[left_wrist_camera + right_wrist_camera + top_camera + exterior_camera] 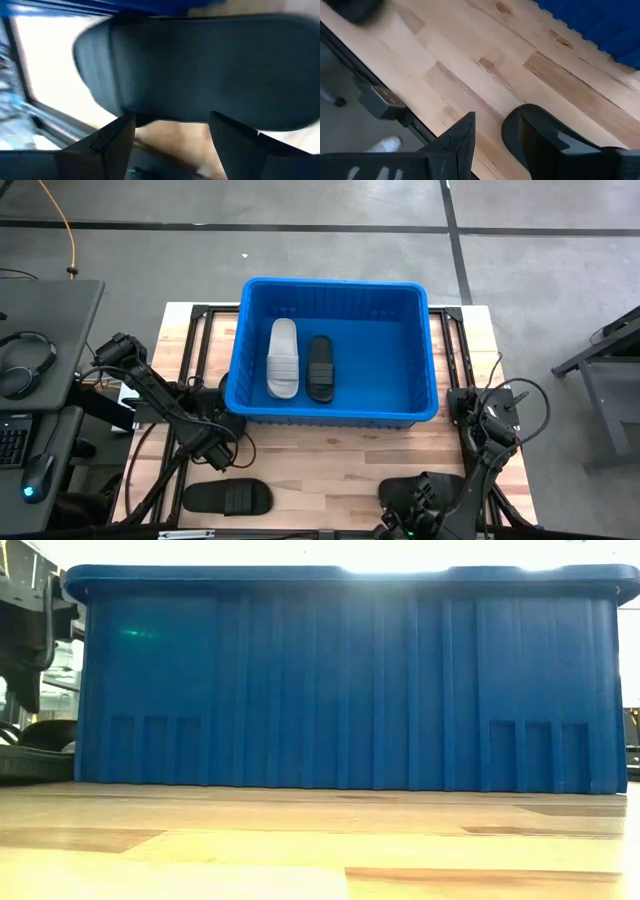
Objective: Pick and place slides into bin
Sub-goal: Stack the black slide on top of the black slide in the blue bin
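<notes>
The blue bin (420,395) stands at the table's middle. A light grey slide (283,358) and a black slide (320,368) lie flat on its floor. Another black slide (228,497) lies on the table near the front left. My left gripper (215,455) is just beyond it toward the bin. It is open, and another black slide, against the bin's front left corner, fills its wrist view (200,70) ahead of the fingers. A fourth black slide (405,488) lies at the front right. My right gripper (502,137) is open, with that slide's rounded end (520,117) in its wrist view. My right gripper has the black slide's rounded end (512,130) showing past one finger in that view. I cannot tell whether the finger touches it. The slide lies flat on the table.
The bin's ribbed wall (340,680) fills the low view. Bare wood (320,470) lies between the bin and the front edge. The table's front edge and frame (385,102) are close to my right gripper. A desk with headphones (25,360) stands to the left.
</notes>
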Available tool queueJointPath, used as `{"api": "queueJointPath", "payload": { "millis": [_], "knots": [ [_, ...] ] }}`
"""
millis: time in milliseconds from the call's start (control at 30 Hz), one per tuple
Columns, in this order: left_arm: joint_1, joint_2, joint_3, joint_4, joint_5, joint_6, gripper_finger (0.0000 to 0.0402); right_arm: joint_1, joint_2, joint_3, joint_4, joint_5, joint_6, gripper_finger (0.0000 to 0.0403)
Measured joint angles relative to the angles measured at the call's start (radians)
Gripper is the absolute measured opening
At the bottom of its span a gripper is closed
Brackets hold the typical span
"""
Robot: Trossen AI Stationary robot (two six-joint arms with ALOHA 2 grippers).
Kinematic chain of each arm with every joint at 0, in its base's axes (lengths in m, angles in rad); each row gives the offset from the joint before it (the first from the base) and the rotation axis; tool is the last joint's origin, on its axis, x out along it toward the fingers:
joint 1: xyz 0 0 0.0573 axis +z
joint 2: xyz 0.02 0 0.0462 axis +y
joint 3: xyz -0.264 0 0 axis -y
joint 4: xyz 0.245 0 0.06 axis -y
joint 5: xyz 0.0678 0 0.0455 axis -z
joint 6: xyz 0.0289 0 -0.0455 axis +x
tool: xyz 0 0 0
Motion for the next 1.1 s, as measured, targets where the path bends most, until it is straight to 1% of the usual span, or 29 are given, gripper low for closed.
{"api": "queueJointPath", "payload": {
  "millis": [67, 133, 200, 267, 333, 400, 467, 600, 767, 867, 1033, 1100],
  "knots": [
    [0.004, 0.000, 0.000, -0.013, -0.008, 0.025, 0.0232, 0.002, 0.003, 0.000, 0.000, 0.013, 0.030, 0.0138],
    [0.004, 0.000, 0.000, -0.001, 0.024, 0.025, 0.0221, 0.005, 0.010, 0.000, 0.000, 0.008, 0.040, 0.0138],
    [0.003, 0.000, 0.000, 0.005, 0.079, 0.010, 0.0209, 0.006, 0.013, 0.000, 0.000, 0.005, 0.044, 0.0138],
    [0.003, 0.000, 0.000, 0.015, 0.130, -0.033, 0.0195, 0.005, 0.017, 0.000, -0.001, 0.008, 0.047, 0.0138],
    [0.003, 0.000, 0.000, 0.013, 0.154, -0.067, 0.0182, 0.002, 0.022, 0.000, 0.000, 0.006, 0.050, 0.0138],
    [0.003, 0.000, 0.000, 0.015, 0.187, -0.069, 0.0169, -0.003, 0.027, 0.000, 0.000, 0.004, 0.050, 0.0138],
    [0.003, -0.004, 0.008, 0.003, 0.218, -0.033, 0.0158, -0.007, 0.030, 0.000, 0.000, 0.001, 0.042, 0.0138],
    [-0.006, -0.005, 0.055, -0.018, 0.231, 0.053, 0.0135, -0.019, 0.038, 0.000, 0.000, -0.020, 0.008, 0.0138],
    [-0.081, -0.017, 0.150, -0.009, 0.236, 0.119, 0.0113, -0.031, 0.040, 0.000, 0.000, -0.050, -0.005, 0.0138],
    [-0.151, -0.022, 0.199, -0.019, 0.271, 0.135, 0.0106, -0.034, 0.040, 0.000, 0.000, -0.049, -0.004, 0.0138],
    [-0.245, -0.024, 0.282, -0.068, 0.325, 0.031, 0.0104, -0.033, 0.040, 0.000, 0.000, -0.023, 0.001, 0.0138],
    [-0.267, -0.036, 0.340, -0.065, 0.325, 0.000, 0.0105, -0.038, 0.040, 0.000, 0.000, 0.001, 0.011, 0.0138]
  ]
}}
